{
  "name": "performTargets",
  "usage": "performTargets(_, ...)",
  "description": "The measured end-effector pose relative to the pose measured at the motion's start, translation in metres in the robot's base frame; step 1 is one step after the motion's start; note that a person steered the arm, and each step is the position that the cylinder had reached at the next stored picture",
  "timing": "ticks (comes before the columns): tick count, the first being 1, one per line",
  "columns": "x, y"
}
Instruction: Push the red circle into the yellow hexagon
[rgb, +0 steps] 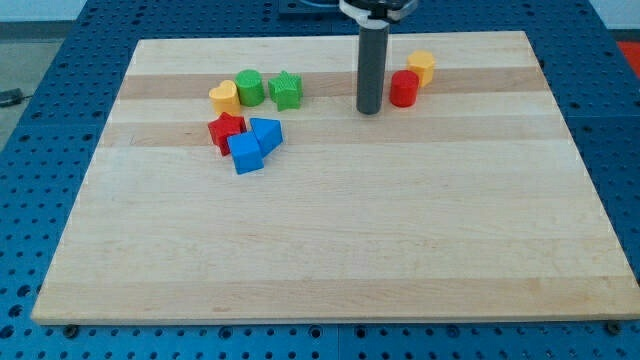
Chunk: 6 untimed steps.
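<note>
Wooden worktop (330, 260), left cluster first: yellow heart (224, 97), green circle (249, 87), green star (286, 90), then red star (225, 129) and two blue blocks (256, 144) huddled below, shapes hard to call. Right of those, my tip (368, 110), just left of red circle (404, 88). Yellow hexagon (421, 66) touching behind. No end effector jaws, just a rod, top cut off.

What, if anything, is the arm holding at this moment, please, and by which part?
Nothing is held. The arm ends in a plain rod; my tip rests on the board just to the view's left of the red circle, which sits against the yellow hexagon.
</note>
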<state>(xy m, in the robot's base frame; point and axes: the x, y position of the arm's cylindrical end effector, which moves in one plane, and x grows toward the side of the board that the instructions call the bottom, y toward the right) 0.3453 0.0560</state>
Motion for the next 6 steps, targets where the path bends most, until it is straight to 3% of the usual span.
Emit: performTargets(6,-0.047,0.022)
